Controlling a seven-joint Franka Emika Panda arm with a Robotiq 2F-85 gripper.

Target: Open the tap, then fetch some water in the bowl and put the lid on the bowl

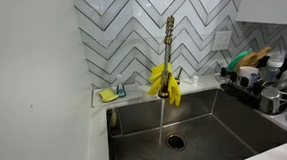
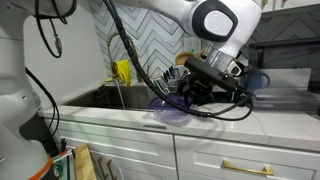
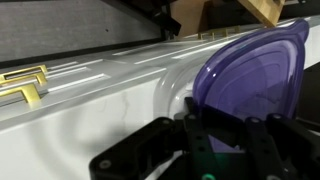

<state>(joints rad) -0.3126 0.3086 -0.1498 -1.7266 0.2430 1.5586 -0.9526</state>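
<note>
Right now water is running from the tap (image 1: 168, 36) in one thin stream (image 1: 162, 116), falling into the steel sink (image 1: 231, 115) and landing just beside its single round drain (image 1: 174, 142). Something yellow and limp (image 1: 164, 81) is hanging over the tap's neck, partly covering it. It also shows behind the arm's cables in an exterior view (image 2: 122, 70).

Along the back edge of the bench, one small holder with a yellow sponge (image 1: 110, 93) is sitting at the sink's back corner. One crowded dish rack (image 1: 263, 85) is standing at the opposite back corner of the basin, with its contents too small to count.

One translucent purple lid (image 2: 166, 110) is up above the white bench (image 2: 270, 118), just beside the sink. The gripper (image 2: 190, 97) is right at the lid's rim, with dark cables looping around it. In the wrist view the lid (image 3: 250, 80) is filling the upper corner and the black fingers (image 3: 150, 140) are reaching in just below it. How far apart the jaws are standing, and whether they are gripping the lid's rim, I cannot tell.

A rounded blue shape (image 2: 256, 80) is sitting behind the gripper toward the back edge, too hidden by the arm to identify. Below the front edge, one gold drawer handle (image 2: 247, 168) is showing on the white cabinet. Gold bars (image 3: 22, 85) are also gleaming at the side of the wrist view.
</note>
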